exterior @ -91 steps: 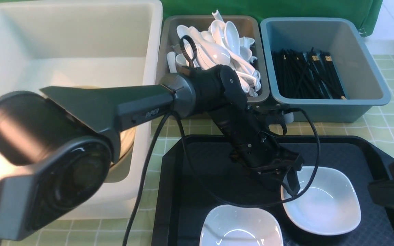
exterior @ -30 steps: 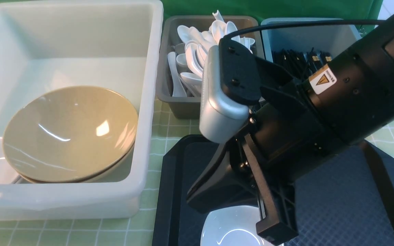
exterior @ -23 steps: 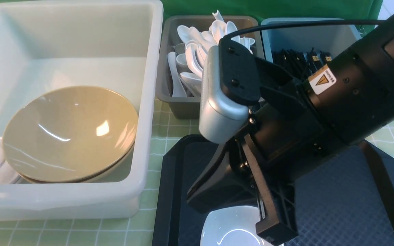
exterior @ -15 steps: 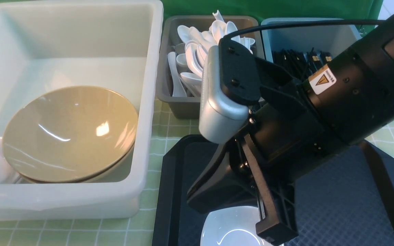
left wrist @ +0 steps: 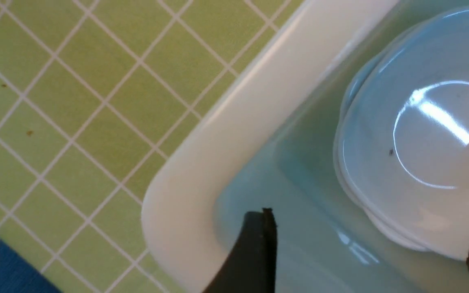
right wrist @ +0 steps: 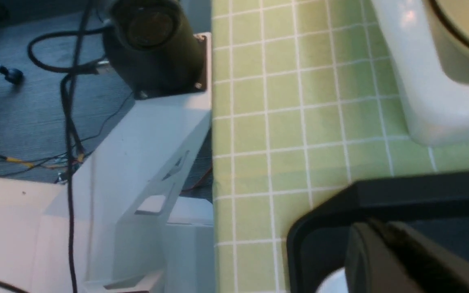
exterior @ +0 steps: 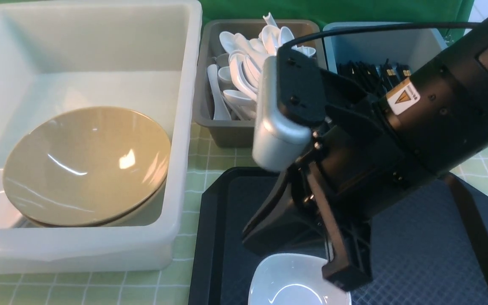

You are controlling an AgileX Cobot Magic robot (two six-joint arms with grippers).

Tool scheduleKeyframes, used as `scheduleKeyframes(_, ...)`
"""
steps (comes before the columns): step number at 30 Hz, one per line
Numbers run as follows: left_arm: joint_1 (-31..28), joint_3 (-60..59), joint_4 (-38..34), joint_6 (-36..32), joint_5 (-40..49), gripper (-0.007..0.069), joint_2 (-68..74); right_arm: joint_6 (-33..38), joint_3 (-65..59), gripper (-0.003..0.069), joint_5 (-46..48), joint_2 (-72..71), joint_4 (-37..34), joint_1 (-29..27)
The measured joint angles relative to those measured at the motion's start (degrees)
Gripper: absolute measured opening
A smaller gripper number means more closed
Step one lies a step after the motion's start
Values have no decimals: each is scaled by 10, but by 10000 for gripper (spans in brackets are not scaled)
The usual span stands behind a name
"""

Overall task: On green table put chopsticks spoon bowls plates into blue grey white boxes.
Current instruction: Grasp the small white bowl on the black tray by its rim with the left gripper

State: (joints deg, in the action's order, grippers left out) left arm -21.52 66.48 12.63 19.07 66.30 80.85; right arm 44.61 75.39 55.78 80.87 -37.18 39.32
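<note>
1. The plate (exterior: 286, 279) not yet boxed lies upright on the tray (exterior: 210, 237), at its near edge. The white box (exterior: 184, 127) stands just beside the tray on the table (exterior: 210, 156).
2. The plate looks glazed and hard. I judge it stiff, fairly light, slippery, and likely to chip if dropped.
3. It is shallow with a thin raised rim, so the rim is the only hold. One finger should go inside and one outside, pinched on the rim.
4. The right gripper (exterior: 347, 275) hangs above the tray with its fingers pressed together. I cannot tell whether the plate's rim is caught between them.
5. A rim pinch lets the plate hang and tilt, so a slow lift that just clears the box wall seems wise.
6. The left gripper (left wrist: 375, 211) hangs over a corner of the white box, fingers spread wide and empty. Below it lie stacked plates (left wrist: 417, 134), next to the bowls (exterior: 87, 165).
7. The plate should nest on that stack, set down low rather than dropped.
</note>
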Motion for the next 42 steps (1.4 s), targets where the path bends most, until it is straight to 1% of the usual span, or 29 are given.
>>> scheduleKeyframes(1, 10, 8, -5, -8, 14, 638, -8, -4, 0, 47, 1, -3, 1, -12)
scheduleKeyframes(3, 52, 25, -37, -54, 31, 649, -33, -12, 0, 47, 4, -15, 4, -39)
scheduleKeyframes(5, 103, 28, -84, -128, 29, 647, -54, -15, 0, 47, 6, -33, 6, -66)
scheduleKeyframes(8, 198, 28, -177, -237, 25, 643, -72, -22, -2, 47, 18, -61, 8, -96)
scheduleKeyframes(10, 261, 28, -238, -301, 24, 617, -73, -27, -16, 47, 18, -85, 8, -111)
scheduleKeyframes(11, 281, 28, -258, -317, 22, 609, -72, -28, -24, 47, 18, -95, 8, -115)
scheduleKeyframes(13, 357, 28, -323, -369, 9, 573, -60, -31, -61, 49, 11, -133, 8, -127)
scheduleKeyframes(14, 398, 28, -350, -387, -2, 558, -48, -34, -88, 52, 7, -152, 10, -132)
scheduleKeyframes(17, 487, 28, -378, -423, -37, 532, -2, -40, -132, 57, 2, -193, 15, -143)
scheduleKeyframes(19, 530, 30, -384, -419, -49, 518, 39, -44, -155, 57, 2, -217, 18, -148)
scheduleKeyframes(21, 564, 40, -384, -384, -55, 519, 91, -55, -172, 59, 3, -238, 19, -152)
scheduleKeyframes(23, 581, 56, -384, -338, -56, 519, 137, -62, -178, 61, 3, -259, 22, -154)
scheduleKeyframes(25, 587, 77, -380, -312, -53, 519, 185, -69, -181, 62, 3, -278, 26, -155)
scheduleKeyframes(26, 587, 81, -378, -310, -51, 519, 193, -70, -181, 63, 3, -281, 26, -155)
scheduleKeyframes(27, 587, 101, -366, -302, -40, 519, 232, -70, -182, 66, 3, -295, 32, -155)
scheduleKeyframes(32, 587, 115, -352, -306, -13, 519, 292, -71, -182, 69, 3, -318, 61, -155)
scheduleKeyframes(35, 587, 117, -354, -332, -3, 519, 318, -73, -182, 69, 3, -322, 80, -155)
scheduleKeyframes(37, 587, 117, -365, -366, 1, 518, 338, -80, -182, 71, 3, -322, 94, -155)
scheduleKeyframes(39, 587, 120, -390, -401, 9, 482, 348, -86, -182, 74, 3, -322, 100, -156)
scheduleKeyframes(41, 587, 120, -407, -420, 13, 413, 356, -87, -182, 76, 1, -322, 101, -156)
scheduleKeyframes(42, 587, 120, -417, -426, 14, 360, 361, -87, -182, 76, 0, -322, 102, -156)
